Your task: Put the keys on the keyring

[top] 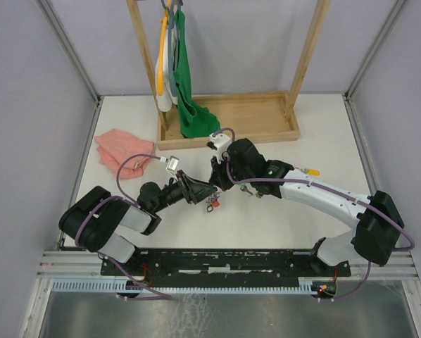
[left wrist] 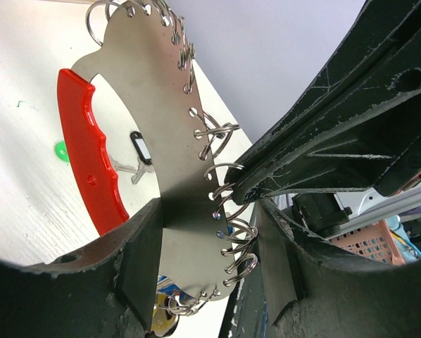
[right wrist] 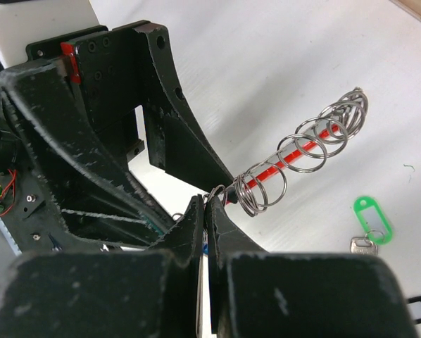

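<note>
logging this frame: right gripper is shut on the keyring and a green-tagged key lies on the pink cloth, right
Not quite. The green-tagged key lies on the bare table, not on the pink cloth; the right wrist view shows it. The right gripper is indeed shut on the keyring.

Keyring [left wrist: 154, 105] between left tool [top: 196, 191] and right tool [top: 215, 184], keys [right wrist: 372, 218] just right, cloth [top: 122, 151] rear-left
</note>
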